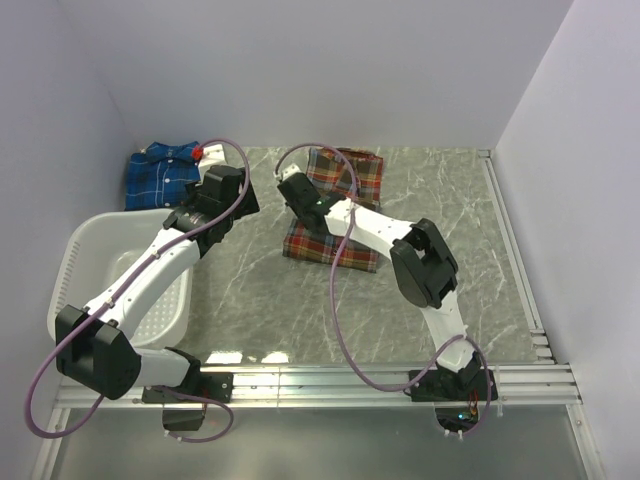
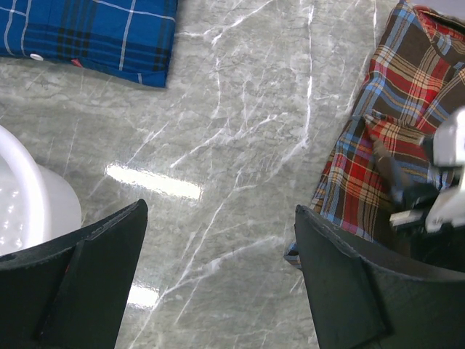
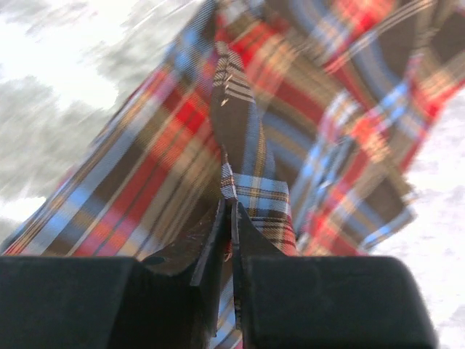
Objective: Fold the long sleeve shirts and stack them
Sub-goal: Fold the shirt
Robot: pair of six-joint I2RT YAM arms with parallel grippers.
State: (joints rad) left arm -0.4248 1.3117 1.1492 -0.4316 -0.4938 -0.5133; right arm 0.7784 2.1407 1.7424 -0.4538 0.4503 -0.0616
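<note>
Tabletop strip between blue shirt edge and red-orange shirt edge.

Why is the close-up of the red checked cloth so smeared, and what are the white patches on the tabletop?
Right wrist view: the red-orange plaid cloth shirt is smeared, likely motion blur. Left wrist view: sharp; the white bar is light reflected off the glossy grey marbled table. Top external view: same glare near the front edge.

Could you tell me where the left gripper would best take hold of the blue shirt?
Probably its near right corner, coming down from above: the blue shirt lies folded flat, and that corner sits exposed on the table, apart from the basket.
</note>
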